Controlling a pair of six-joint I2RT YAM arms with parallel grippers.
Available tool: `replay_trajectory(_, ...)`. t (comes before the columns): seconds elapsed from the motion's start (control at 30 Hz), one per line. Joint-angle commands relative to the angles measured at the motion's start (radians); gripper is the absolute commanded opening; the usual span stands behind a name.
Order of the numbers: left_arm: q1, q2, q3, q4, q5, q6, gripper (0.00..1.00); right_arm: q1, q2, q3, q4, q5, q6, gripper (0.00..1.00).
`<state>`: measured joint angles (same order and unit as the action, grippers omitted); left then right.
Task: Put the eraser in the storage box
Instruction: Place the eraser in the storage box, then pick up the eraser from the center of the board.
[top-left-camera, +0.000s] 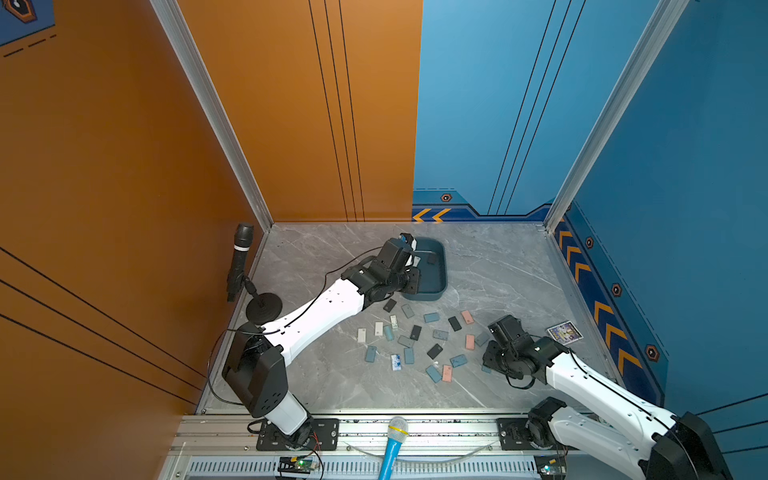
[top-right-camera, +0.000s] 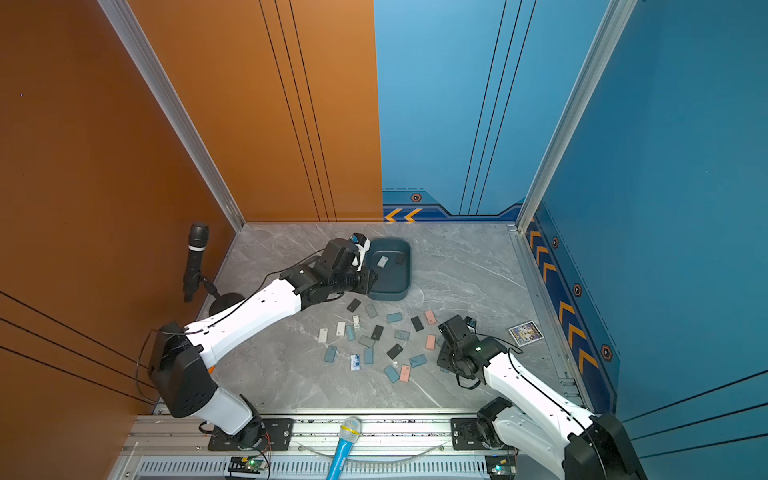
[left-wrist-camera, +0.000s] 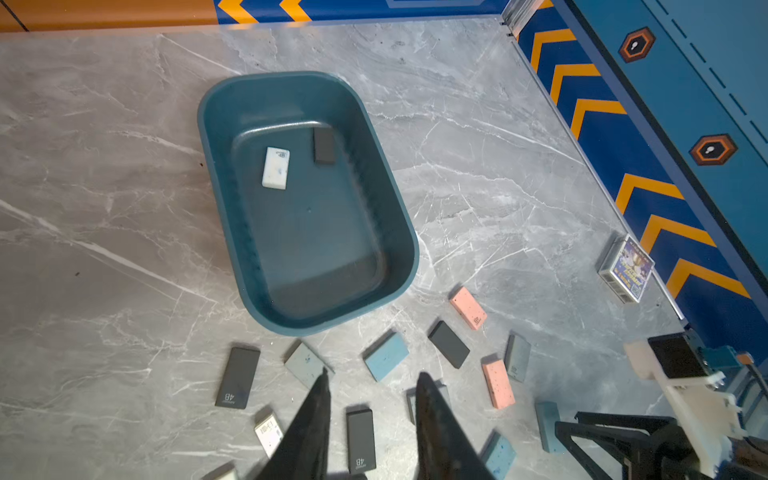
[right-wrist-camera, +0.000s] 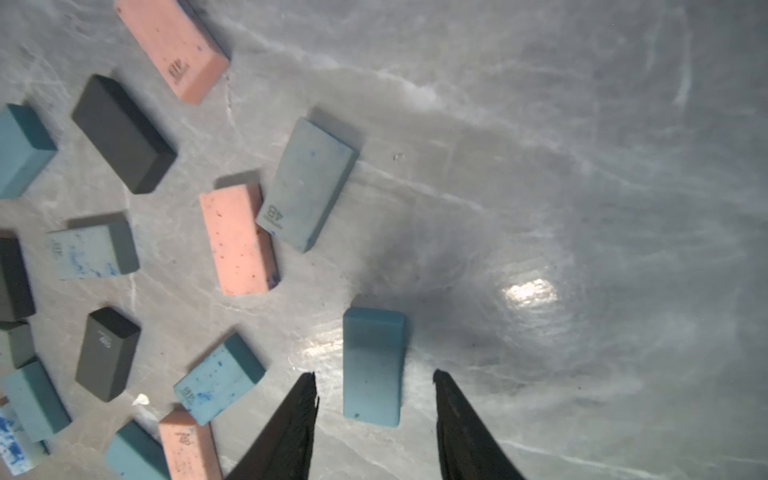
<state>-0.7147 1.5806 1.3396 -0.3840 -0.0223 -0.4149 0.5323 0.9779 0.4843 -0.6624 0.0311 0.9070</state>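
since the light blue eraser (right-wrist-camera: 373, 368) lies flat on the desk (right-wrist-camera: 582, 166) squarely between the tips of the right claw (right-wrist-camera: 374, 375), its long axis running along the fingers (right-wrist-camera: 299, 415), the jaws stand apart across its narrow width, seemingly not touching it. the right arm is bent low over it, well apart from the storage box (left-wrist-camera: 403, 249), near which the left claw (left-wrist-camera: 372, 376) hangs, jaws apart and empty.

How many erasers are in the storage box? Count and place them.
2. A white eraser and a black eraser lie apart on the storage box floor, toward its far end. The left wrist view shows the whole floor; none hidden.
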Motion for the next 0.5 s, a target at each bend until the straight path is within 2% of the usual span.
replay_trajectory(0.0, -0.009, -0.040, -0.036, 0.029, -0.002, 0.002, 0.36, 0.020, 0.014, -0.024, 0.000, 0.032, 0.048, 0.49)
replay_trajectory(0.47, -0.009, -0.050, -0.093, 0.054, -0.005, -0.025, 0.36, 0.043, 0.109, -0.010, 0.030, 0.059, 0.058, 0.52)
